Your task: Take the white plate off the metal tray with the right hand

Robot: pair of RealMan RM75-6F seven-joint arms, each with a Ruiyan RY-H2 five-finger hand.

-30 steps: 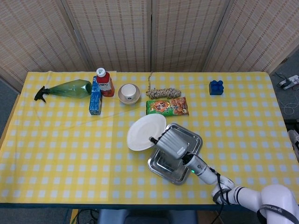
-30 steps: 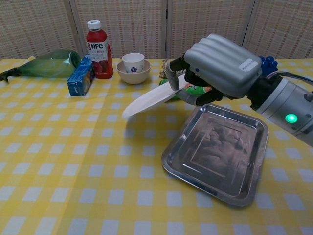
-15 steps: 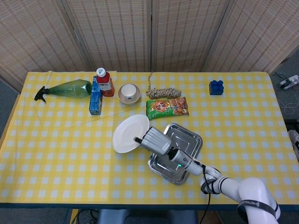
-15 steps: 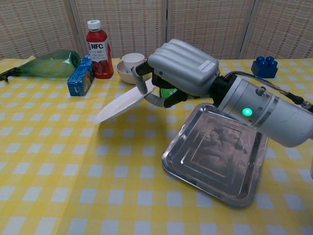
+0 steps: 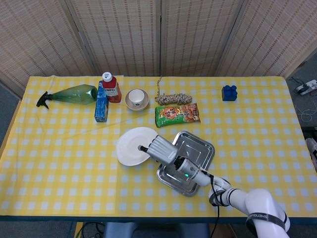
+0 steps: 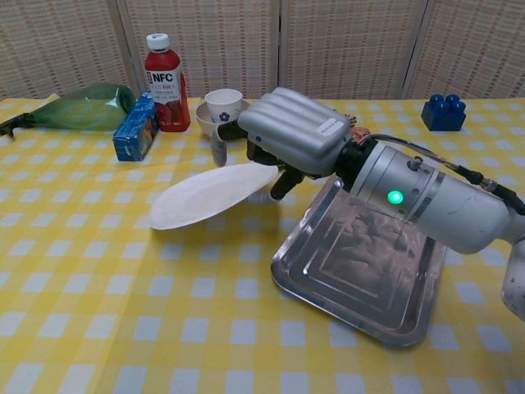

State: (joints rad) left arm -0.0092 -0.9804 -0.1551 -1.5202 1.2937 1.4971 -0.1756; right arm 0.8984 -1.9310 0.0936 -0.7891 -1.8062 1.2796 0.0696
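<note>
The right hand (image 6: 287,139) has opened and is letting go of the plate (image 6: 205,194) at its right rim, the plate tilted with its left edge low, left of the tray (image 6: 361,263) and clear of it. What remains, likely, is letting it settle flat and drawing the hand away. Left hand unseen.

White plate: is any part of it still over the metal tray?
No. In the head view the white plate, being let go by the right hand, lies wholly left of the metal tray, above the tablecloth.
</note>
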